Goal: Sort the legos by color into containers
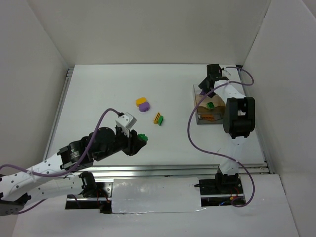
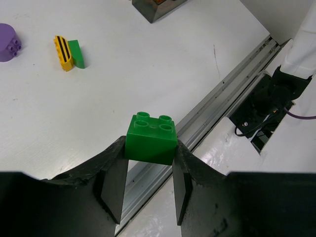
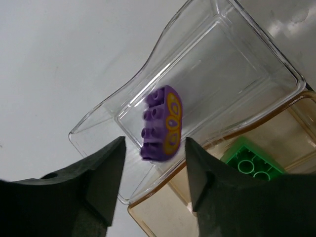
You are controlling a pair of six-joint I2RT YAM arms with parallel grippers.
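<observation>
Green brick (image 2: pixel 150 138) is clamped by its sides in the left gripper (image 2: pixel 149 154), studs up. It looks lifted off the table (image 1: pixel 98 89), well apart from the container (image 1: pixel 198 121), on its left in the top view.

Right gripper (image 3: pixel 154 148) hangs over the container's clear compartment, fingers apart, nothing between them. A purple piece (image 3: pixel 160 123) lies in that compartment. A second green brick (image 3: pixel 249 160) sits in the tinted compartment next to it, so I read that one as the green target.

Loose on the table between left gripper and container: a yellow-and-purple pair (image 1: pixel 143 104) and a striped yellow piece touching a green one (image 1: pixel 158 119).

Step in hand, my read: carry and drop.
- Pass high over the 2 loose groups.
- Let the right arm clear the container first.
- Centre over the tinted compartment, go low, then open.
- Brick sits right at the fingertips, so no fast swings.
</observation>
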